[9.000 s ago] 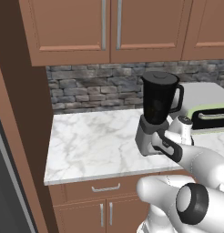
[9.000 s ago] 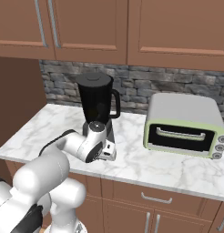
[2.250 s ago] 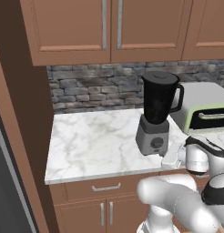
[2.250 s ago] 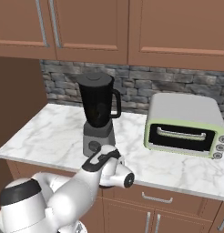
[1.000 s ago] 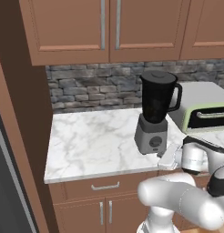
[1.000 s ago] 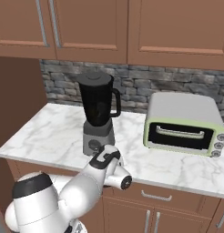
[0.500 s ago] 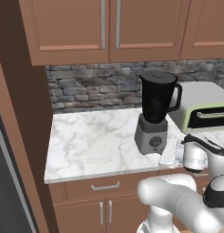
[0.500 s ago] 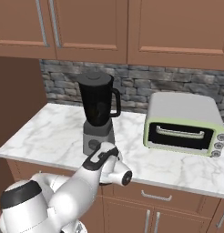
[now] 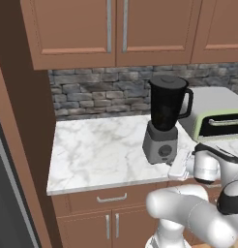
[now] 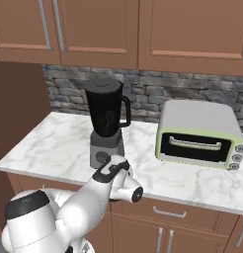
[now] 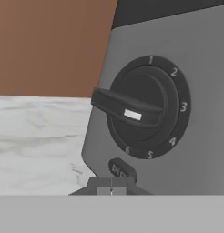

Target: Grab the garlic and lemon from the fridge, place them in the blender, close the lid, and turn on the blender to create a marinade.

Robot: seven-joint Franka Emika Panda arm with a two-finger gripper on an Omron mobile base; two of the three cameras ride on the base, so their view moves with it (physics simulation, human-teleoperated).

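The blender [image 9: 164, 121] stands on the marble counter [image 9: 101, 150], in front of the stone back wall [image 9: 99, 92] and left of the pale green toaster oven [image 10: 198, 132], which sits just beside it without touching. Its tall black jar is upright on the grey square base, with the handle on the side that faces the toaster oven. A dark lid [image 10: 101, 85] sits flat on top of the jar. The jar is opaque black, so what is inside it cannot be told.

The gripper [image 11: 111, 184] is low at the front of the blender's base, its fingers pressed together and holding nothing. From the hand camera the two tips sit side by side just below the round dial [image 11: 142, 108]. The dial's bar-shaped knob lies almost level, its white mark near the middle, and the numbers one to six ring it.

Wooden cabinets [image 10: 118, 29] hang above the blender, and drawers [image 9: 109, 198] run under the counter.
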